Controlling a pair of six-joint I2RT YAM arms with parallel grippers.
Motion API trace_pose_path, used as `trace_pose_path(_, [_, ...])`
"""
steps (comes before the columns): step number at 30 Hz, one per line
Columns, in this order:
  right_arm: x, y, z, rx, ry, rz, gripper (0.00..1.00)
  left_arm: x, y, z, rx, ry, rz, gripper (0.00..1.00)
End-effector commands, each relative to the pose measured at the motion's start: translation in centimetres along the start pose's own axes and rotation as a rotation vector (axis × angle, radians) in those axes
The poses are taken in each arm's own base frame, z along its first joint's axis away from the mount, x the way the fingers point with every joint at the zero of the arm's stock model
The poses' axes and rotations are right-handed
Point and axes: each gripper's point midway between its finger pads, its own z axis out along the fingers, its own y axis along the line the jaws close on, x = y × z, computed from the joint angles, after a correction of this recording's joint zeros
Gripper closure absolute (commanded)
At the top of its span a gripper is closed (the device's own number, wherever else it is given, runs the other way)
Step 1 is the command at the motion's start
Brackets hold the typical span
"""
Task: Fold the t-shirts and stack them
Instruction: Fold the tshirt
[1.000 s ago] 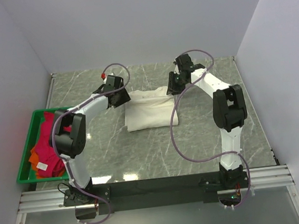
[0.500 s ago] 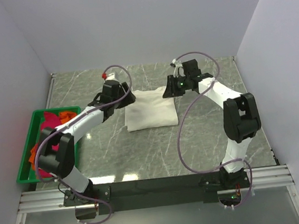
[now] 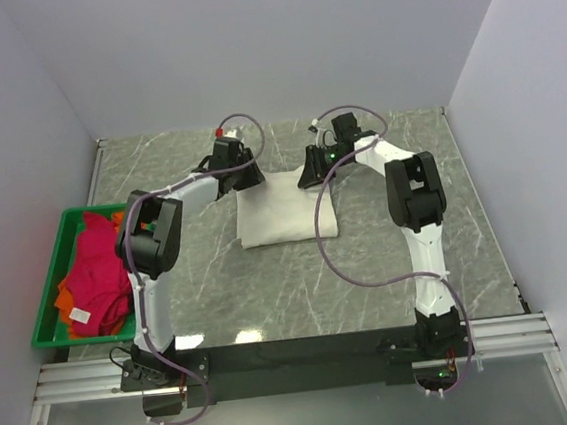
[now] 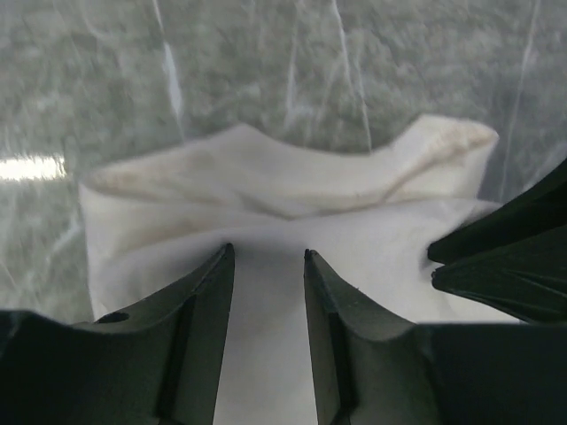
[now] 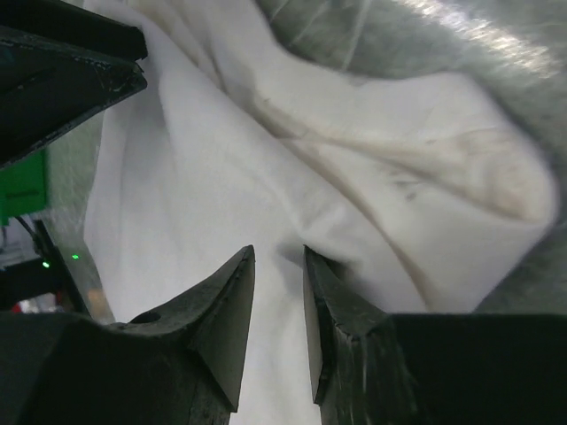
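I see the cream t-shirt (image 3: 286, 212) lying folded in a neat block on the gray table (image 3: 398, 252), near the middle of the top view and a bit toward the upper part. Both arms reach to its upper edge. The left gripper (image 3: 244, 177) sits at the upper left corner of the shirt, and the right gripper (image 3: 310, 174) sits at the upper right corner.

In the left wrist view the left gripper (image 4: 266, 258) has its two fingers (image 4: 211, 297) a little apart, with smooth white cloth showing in the gap. They are not squeezed shut. In the right wrist view the right gripper (image 5: 278, 257) looks the same, with a thin gap over the cloth, so it is let go too.

At the left side of the top view a green crate (image 3: 44, 314) holds a pink t-shirt (image 3: 93, 271) and an orange t-shirt (image 3: 64, 292).
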Motion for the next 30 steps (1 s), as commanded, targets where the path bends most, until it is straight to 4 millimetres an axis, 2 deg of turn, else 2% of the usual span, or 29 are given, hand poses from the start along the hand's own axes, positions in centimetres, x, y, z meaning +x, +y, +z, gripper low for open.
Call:
trace_pose_path(1, [-3.1, -0.5, -0.9, -0.047, -0.071, 0.072, 0.64, -1.6, 0.3, 1.6, 0.042, 0.009, -0.031, 0.57])
trace_pose_path(2, [-3.6, -1.4, -0.7, -0.046, -0.085, 0.097, 0.64, -2.2, 0.3, 1.9, 0.049, 0.004, -0.040, 0.57])
trace_pose_path(3, [-4.0, -1.7, -0.6, -0.046, -0.095, 0.117, 0.64, -1.2, 0.8, 2.8, 0.052, 0.035, -0.051, 0.57])
trace_pose_path(4, [-4.9, -1.8, -0.8, -0.050, -0.112, 0.167, 0.64, -1.2, 1.4, 3.2, 0.043, 0.046, -0.075, 0.57])
trace_pose_path(5, [-4.7, -2.5, -0.3, -0.056, -0.109, 0.208, 0.64, -1.6, 1.5, 3.5, 0.050, 0.044, -0.088, 0.58])
trace_pose_path(7, [-5.2, -2.7, -0.2, -0.089, -0.121, 0.258, 0.65, -0.8, 2.5, 4.4, 0.052, 0.075, -0.122, 0.58])
trace_pose_path(11, [-6.1, -2.0, -0.7, -0.123, -0.157, 0.275, 0.65, -2.3, 2.6, 4.1, 0.075, 0.049, -0.146, 0.58])
trace_pose_path(13, [-7.0, -1.3, -1.4, -0.138, -0.178, 0.279, 0.65, -4.0, 2.0, 3.0, 0.092, 0.012, -0.145, 0.57])
trace_pose_path(15, [-8.4, 0.5, -3.0, -0.158, -0.213, 0.251, 0.65, -5.8, 0.9, 1.4, 0.115, -0.028, -0.141, 0.54])
trace_pose_path(16, [-8.3, 0.9, -3.3, -0.157, -0.221, 0.253, 0.65, -6.4, 0.4, 0.7, 0.126, -0.043, -0.139, 0.50])
trace_pose_path(17, [-9.4, 2.8, -5.1, -0.171, -0.257, 0.218, 0.65, -6.6, 0.1, 0.0, 0.135, -0.049, -0.139, 0.46])
trace_pose_path(18, [-9.9, 4.0, -5.8, -0.191, -0.282, 0.201, 0.65, -8.2, -1.1, -1.8, 0.162, -0.088, -0.138, 0.43])
trace_pose_path(19, [-9.2, 4.3, -6.0, -0.196, -0.279, 0.216, 0.64, -8.5, -1.6, -2.7, 0.170, -0.098, -0.141, 0.36])
trace_pose_path(20, [-9.7, 6.3, -7.6, -0.208, -0.307, 0.188, 0.64, -9.2, -2.3, -4.6, 0.186, -0.122, -0.140, 0.32])
trace_pose_path(21, [-9.7, 7.2, -8.1, -0.217, -0.320, 0.172, 0.63, -9.5, -2.7, -5.5, 0.192, -0.133, -0.157, 0.30])
trace_pose_path(22, [-8.4, 7.3, -7.9, -0.221, -0.305, 0.214, 0.63, -9.8, -3.0, -6.5, 0.192, -0.147, -0.167, 0.25])
trace_pose_path(23, [-8.2, 9.6, -8.9, -0.241, -0.318, 0.186, 0.63, -8.9, -2.6, -7.0, 0.175, -0.140, -0.183, 0.24])
trace_pose_path(24, [-7.7, 10.4, -9.1, -0.254, -0.318, 0.181, 0.63, -9.7, -3.5, -9.0, 0.190, -0.176, -0.187, 0.23])
trace_pose_path(25, [-5.8, 10.4, -8.5, -0.262, -0.294, 0.223, 0.63, -9.1, -4.0, -9.8, 0.194, -0.167, -0.204, 0.23])
trace_pose_path(26, [-5.1, 12.6, -8.8, -0.286, -0.295, 0.198, 0.63, -8.2, -4.2, -11.0, 0.187, -0.161, -0.215, 0.23])
trace_pose_path(27, [-4.6, 13.6, -8.8, -0.306, -0.300, 0.197, 0.63, -7.3, -4.7, -11.5, 0.187, -0.147, -0.230, 0.23])
trace_pose_path(28, [-2.4, 13.6, -7.7, -0.311, -0.266, 0.228, 0.63, -5.0, -4.1, -11.6, 0.165, -0.105, -0.243, 0.26])
trace_pose_path(29, [-1.4, 15.5, -7.2, -0.332, -0.252, 0.211, 0.64, -4.5, -4.6, -12.6, 0.176, -0.110, -0.251, 0.30])
trace_pose_path(30, [-0.7, 16.6, -6.6, -0.356, -0.247, 0.209, 0.65, -3.0, -5.5, -12.9, 0.198, -0.084, -0.260, 0.34])
